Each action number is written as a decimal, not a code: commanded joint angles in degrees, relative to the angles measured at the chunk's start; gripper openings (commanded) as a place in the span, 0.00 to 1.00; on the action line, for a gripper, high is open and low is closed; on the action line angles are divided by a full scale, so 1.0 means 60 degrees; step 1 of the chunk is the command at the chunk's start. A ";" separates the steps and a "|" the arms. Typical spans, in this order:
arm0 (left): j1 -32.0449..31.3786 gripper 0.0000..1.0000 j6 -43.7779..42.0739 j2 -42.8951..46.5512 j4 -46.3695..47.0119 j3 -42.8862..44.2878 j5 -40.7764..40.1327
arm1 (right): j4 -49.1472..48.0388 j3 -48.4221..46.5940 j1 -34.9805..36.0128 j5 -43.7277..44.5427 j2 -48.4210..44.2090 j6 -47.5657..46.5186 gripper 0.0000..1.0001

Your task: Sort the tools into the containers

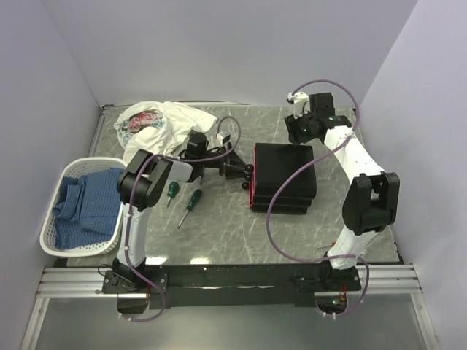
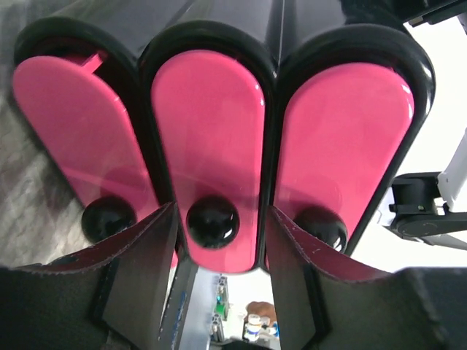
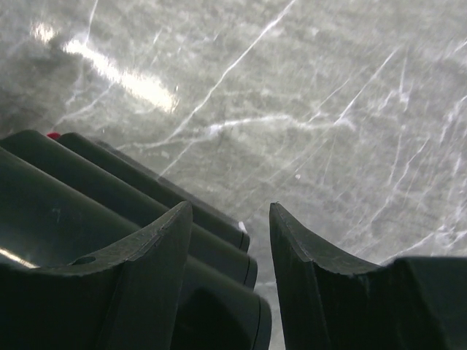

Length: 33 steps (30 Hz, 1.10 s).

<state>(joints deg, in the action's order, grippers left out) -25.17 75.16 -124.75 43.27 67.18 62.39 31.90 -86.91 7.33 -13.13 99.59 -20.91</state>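
The containers are one black drawer unit (image 1: 286, 179) with three pink-red drawer fronts (image 2: 211, 138), each with a round black knob. My left gripper (image 1: 246, 173) (image 2: 221, 211) is at the unit's front, open, its fingers on either side of the middle knob (image 2: 212, 221) with small gaps to it. My right gripper (image 1: 298, 135) (image 3: 230, 208) hangs open over the unit's back corner (image 3: 109, 219) and holds nothing. Two green-handled screwdrivers (image 1: 172, 190) (image 1: 192, 203) lie on the table left of the unit, by the left arm.
A white lattice basket (image 1: 55, 237) with blue cloth stands at the left edge. A white patterned cloth (image 1: 164, 122) lies at the back left. Grey marbled table (image 3: 306, 109) lies behind the unit. Walls close in on the left, back and right.
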 commanded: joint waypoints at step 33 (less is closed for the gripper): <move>0.0063 0.01 -0.1158 0.0342 -0.1746 0.0478 0.0705 | 0.2770 0.2634 0.0755 -0.1285 -0.3444 -0.1539 0.02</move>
<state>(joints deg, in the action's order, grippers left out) -26.28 70.08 -124.53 34.57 68.93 64.71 45.39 -75.64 11.18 -20.47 80.23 -26.76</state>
